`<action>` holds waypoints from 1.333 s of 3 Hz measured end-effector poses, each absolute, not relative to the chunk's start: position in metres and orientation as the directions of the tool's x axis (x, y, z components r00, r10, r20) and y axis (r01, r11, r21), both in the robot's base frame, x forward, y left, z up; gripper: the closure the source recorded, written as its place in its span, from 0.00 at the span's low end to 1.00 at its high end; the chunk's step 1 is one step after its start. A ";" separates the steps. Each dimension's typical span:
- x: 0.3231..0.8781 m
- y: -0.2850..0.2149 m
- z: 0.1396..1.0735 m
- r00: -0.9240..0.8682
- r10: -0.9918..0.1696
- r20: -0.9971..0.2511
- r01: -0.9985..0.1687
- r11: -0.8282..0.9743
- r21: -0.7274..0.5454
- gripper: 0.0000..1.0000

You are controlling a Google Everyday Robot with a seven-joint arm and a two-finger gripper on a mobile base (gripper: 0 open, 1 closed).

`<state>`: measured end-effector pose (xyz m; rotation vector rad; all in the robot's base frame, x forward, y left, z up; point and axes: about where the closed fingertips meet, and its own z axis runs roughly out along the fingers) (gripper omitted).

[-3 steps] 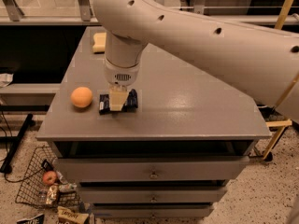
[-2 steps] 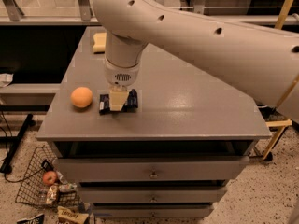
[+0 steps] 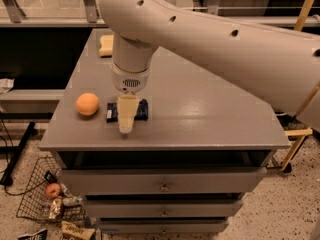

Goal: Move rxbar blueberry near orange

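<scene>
The rxbar blueberry (image 3: 112, 112) lies flat on the grey cabinet top (image 3: 210, 114), near its front left. Its dark navy wrapper shows on both sides of my gripper. The orange (image 3: 87, 104) sits just left of the bar, a small gap apart. My gripper (image 3: 126, 126) hangs from the big white arm, directly over the middle of the bar, and hides the bar's centre. I cannot tell whether it touches the bar.
A pale yellow sponge (image 3: 106, 45) lies at the back left of the top. Drawers sit below the front edge. On the floor at lower left, a wire basket (image 3: 30, 194) holds a red apple (image 3: 52, 190) and snack packets.
My gripper's tip now reaches a little lower in the picture, closer to the front edge. The bar and the orange have not moved.
</scene>
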<state>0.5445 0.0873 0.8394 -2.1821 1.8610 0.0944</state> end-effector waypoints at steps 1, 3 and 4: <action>0.543 0.079 0.847 0.177 -0.954 -0.241 -0.975 -0.137 -0.177 0.00; 0.529 -0.019 0.884 0.117 -0.917 -0.381 -0.965 -0.015 -0.262 0.00; 0.526 -0.027 0.885 0.108 -0.917 -0.384 -0.965 -0.005 -0.261 0.00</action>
